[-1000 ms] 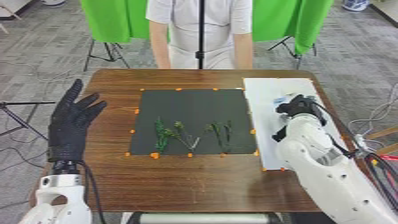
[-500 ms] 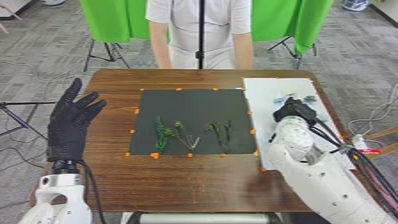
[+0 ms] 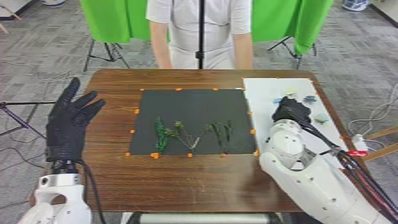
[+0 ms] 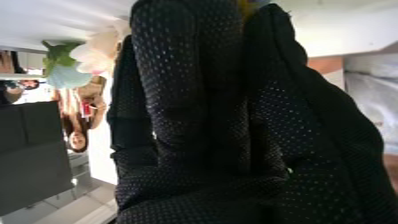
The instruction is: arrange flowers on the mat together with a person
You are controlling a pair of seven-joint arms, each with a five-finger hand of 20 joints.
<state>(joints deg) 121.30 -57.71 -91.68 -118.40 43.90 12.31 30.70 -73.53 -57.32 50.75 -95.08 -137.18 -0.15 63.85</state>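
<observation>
Over the white mat on the right, my right hand (image 3: 291, 111) is held with curled fingers. Flower heads lie around it: a pale yellow one (image 3: 290, 92), a dark blue one (image 3: 310, 99) and a light green one (image 3: 322, 118). On the dark mat (image 3: 188, 105) are a leafy green stem (image 3: 161, 134), a branching sprig (image 3: 185, 134) and thin green stems (image 3: 221, 135). My left hand (image 3: 71, 122) stays open, left of that mat. In the right wrist view, curled gloved fingers of my right hand (image 4: 191, 110) stand near a pale pink flower (image 4: 96, 52); yellow and blue show behind their tips.
Orange marks edge the dark mat on the brown table (image 3: 187, 185). A person stands at the far edge, behind a black vertical pole (image 3: 201, 40). Cables run along my right arm.
My right hand has lowered a little and turned over the white mat, uncovering flower heads beyond and beside it. The left hand and the stems have not visibly moved.
</observation>
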